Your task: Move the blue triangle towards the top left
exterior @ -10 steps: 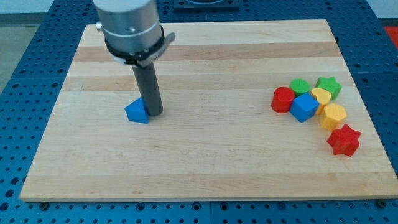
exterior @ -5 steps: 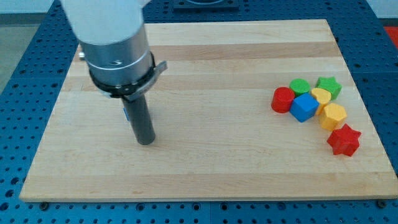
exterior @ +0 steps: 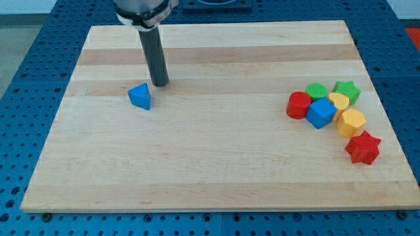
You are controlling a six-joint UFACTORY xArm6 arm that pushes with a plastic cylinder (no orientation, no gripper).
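Note:
The blue triangle [exterior: 140,96] lies on the wooden board [exterior: 216,157], in the view's left half, a little above mid-height. My tip [exterior: 159,83] stands just above and to the right of the triangle, apart from it by a small gap. The dark rod rises from there to the arm at the view's top.
A cluster of blocks sits at the view's right: a red cylinder [exterior: 298,105], a blue cube [exterior: 321,113], a green block [exterior: 317,90], a green star [exterior: 346,91], a yellow heart [exterior: 339,101], a yellow hexagon [exterior: 351,122] and a red star [exterior: 363,147].
The rod swung down past the triangle, then moved up to its upper right. The triangle has shifted slightly up and left.

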